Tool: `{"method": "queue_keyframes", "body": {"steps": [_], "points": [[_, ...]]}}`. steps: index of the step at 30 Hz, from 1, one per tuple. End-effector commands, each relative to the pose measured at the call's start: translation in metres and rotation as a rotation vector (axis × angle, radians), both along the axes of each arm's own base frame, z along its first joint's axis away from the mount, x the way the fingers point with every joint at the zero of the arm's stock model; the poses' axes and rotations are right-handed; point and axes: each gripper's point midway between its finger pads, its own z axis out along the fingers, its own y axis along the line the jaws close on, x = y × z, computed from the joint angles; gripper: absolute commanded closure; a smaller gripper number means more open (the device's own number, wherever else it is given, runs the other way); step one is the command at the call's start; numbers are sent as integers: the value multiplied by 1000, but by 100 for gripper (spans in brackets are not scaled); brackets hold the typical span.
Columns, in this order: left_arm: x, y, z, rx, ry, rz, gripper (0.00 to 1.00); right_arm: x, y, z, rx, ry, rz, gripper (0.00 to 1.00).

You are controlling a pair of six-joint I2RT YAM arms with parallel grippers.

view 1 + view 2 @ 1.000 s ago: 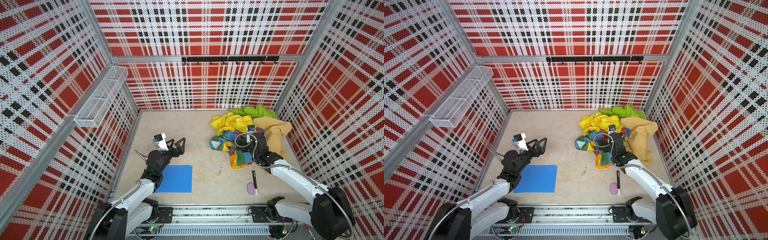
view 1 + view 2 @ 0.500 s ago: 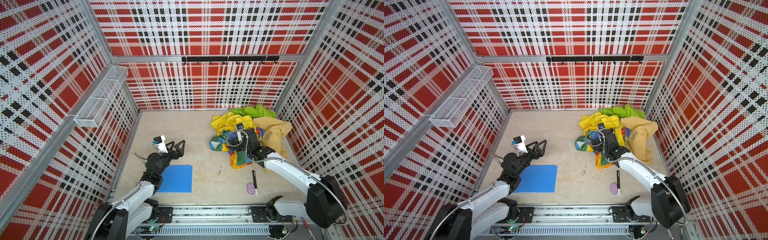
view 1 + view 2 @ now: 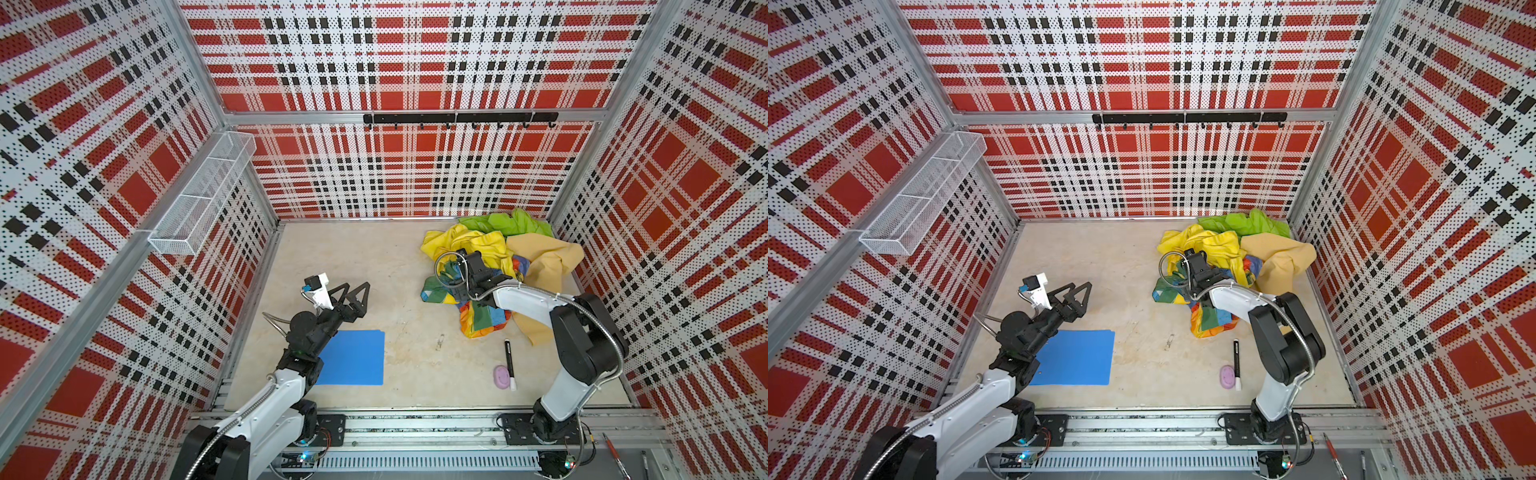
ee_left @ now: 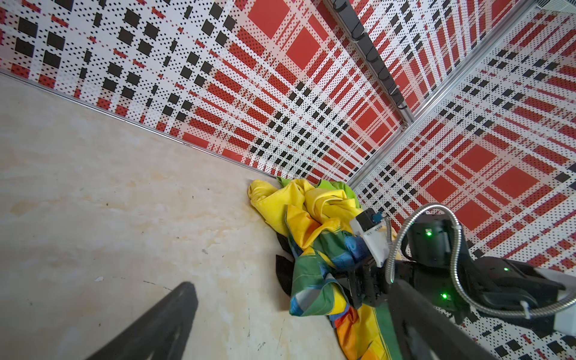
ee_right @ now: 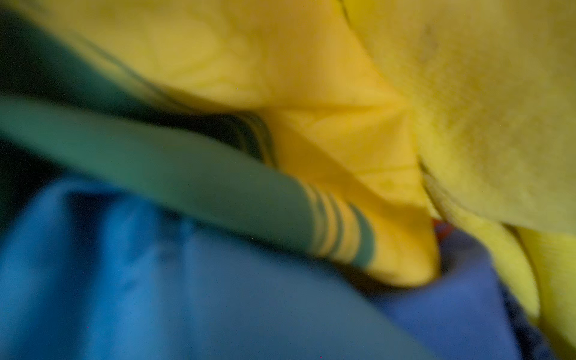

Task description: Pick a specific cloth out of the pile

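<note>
Cloth (image 4: 284, 274): black, peeking beneath pile (image 3: 486, 243).
Left gripper (image 3: 356, 286): spread wide, beyond blue folder (image 3: 353, 357).
Right gripper (image 3: 464, 291): buried in pile; jaws hidden, cannot tell.

The pile (image 3: 498, 249) is soft, creased fabric: the rainbow-patched cloth (image 5: 218, 174) looks smooth with a faint sheen, the yellow cloth (image 5: 483, 109) fuzzy and matt, the black cloth (image 4: 283, 271) plain matt. The tabletop (image 3: 395, 266) is matt, mottled and scuffed, while the blue folder (image 3: 353, 361) is smooth.
</note>
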Motion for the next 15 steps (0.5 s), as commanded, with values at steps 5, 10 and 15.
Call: {"method": "queue_keyframes", "body": {"steps": [5,10,15], "points": [[-2,-6,-10,18,22,-20,1,25,-18,6,56,-52,-97,93],[-2,-13,-9,33,19,-35,1,29,-23,44,77,-145,-107,100],[-1,-20,-10,50,22,-51,1,31,-41,92,109,-236,-143,100]]}}
